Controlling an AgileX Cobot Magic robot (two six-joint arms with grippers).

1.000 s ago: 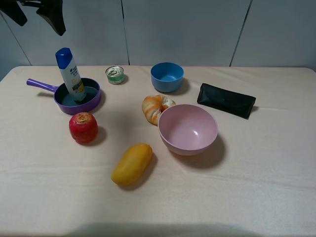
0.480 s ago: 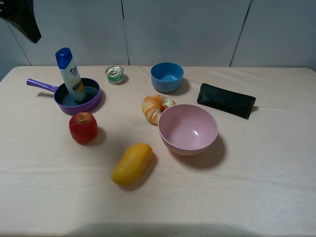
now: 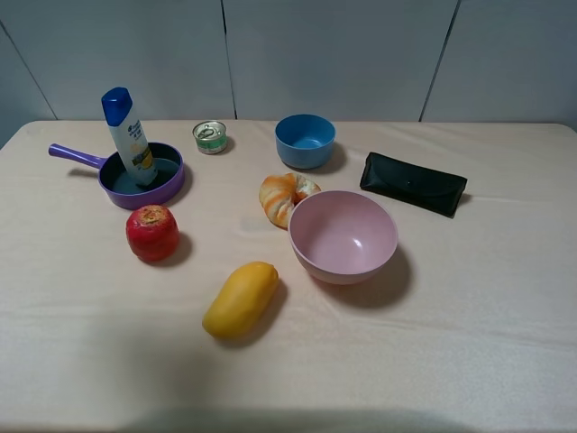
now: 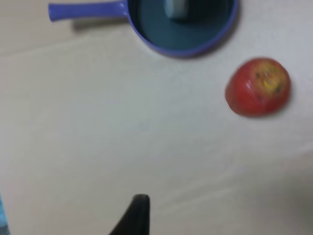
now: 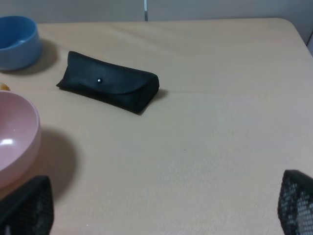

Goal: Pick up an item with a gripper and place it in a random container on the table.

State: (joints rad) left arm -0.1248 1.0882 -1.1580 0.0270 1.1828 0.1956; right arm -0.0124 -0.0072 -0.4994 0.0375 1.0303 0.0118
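The white bottle (image 3: 132, 137) with a blue cap stands upright, leaning slightly, inside the purple pan (image 3: 169, 188) at the back left of the table (image 3: 469, 307). In the left wrist view the pan (image 4: 182, 48) is seen from above with the bottle's base (image 4: 176, 7) in it. Only one black fingertip (image 4: 138, 209) of my left gripper shows, well away from the pan over bare cloth. My right gripper (image 5: 161, 205) is open and empty, high over the cloth near the black case. Neither gripper appears in the exterior view.
A red apple (image 3: 151, 232) lies in front of the pan and a yellow mango (image 3: 240, 299) nearer the front. A small tin (image 3: 210, 136), a blue bowl (image 3: 305, 140), a bread roll (image 3: 282, 197), a pink bowl (image 3: 343, 235) and a black case (image 3: 413, 183) lie further right.
My left arm has gone up and to the left, out of the top left corner of the exterior view. The bottle stays standing in the pan.
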